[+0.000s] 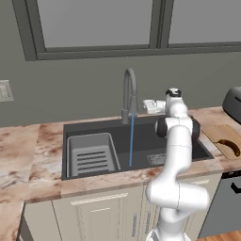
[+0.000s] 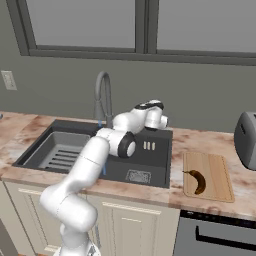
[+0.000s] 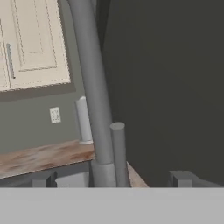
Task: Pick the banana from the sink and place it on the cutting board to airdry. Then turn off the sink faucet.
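The banana (image 2: 197,181), dark brown and curved, lies on the tan cutting board (image 2: 216,172) to the right of the sink (image 1: 141,136). The grey gooseneck faucet (image 1: 129,94) stands behind the basin, and a thin blue stream of water (image 1: 132,141) falls from its spout. My gripper (image 1: 146,106) hangs just right of the faucet, at about the height of its lower stem, pointing at it. In the hand view the gripper (image 3: 111,179) is open, and the faucet's stem (image 3: 92,87) and small lever (image 3: 118,148) rise between the spread fingertips (image 3: 180,177). Nothing is held.
A ribbed grey tray insert (image 1: 92,155) fills the sink's left part, and the drain grate (image 2: 137,176) lies at the front right. A toaster (image 2: 246,137) stands on the marbled counter (image 1: 28,155) beyond the board. The wall and window are close behind the faucet.
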You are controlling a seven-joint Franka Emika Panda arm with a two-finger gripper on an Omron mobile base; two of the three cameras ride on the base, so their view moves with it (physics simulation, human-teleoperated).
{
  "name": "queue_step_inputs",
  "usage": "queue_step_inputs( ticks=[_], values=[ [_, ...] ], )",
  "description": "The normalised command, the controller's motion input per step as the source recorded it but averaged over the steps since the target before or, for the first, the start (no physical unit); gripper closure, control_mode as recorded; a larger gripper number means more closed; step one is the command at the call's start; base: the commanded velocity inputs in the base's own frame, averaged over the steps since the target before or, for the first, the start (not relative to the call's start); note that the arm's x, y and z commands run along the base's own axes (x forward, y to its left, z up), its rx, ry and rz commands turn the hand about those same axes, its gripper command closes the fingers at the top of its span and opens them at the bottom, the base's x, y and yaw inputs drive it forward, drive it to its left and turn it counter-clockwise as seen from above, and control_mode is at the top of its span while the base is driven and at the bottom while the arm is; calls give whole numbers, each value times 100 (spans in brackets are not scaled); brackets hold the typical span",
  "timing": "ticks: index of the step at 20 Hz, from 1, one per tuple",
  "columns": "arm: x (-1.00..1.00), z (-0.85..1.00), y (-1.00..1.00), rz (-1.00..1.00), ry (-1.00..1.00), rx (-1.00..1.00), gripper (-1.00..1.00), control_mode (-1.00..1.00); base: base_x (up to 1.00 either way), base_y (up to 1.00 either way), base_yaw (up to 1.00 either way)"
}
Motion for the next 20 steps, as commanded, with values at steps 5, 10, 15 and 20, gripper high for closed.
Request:
queue_step_inputs(
  ticks=[5, 10, 15, 20],
  values=[
    [5, 40, 100, 0, 0, -13, -100, -100, 0, 0, 0],
    [25, 52, 100, 0, 0, -26, -100, -100, 0, 0, 0],
    [32, 40, 100, 0, 0, -28, -100, -100, 0, 0, 0],
    [30, 0, 62, 7, 0, -20, -100, -100, 0, 0, 0]
  ],
)
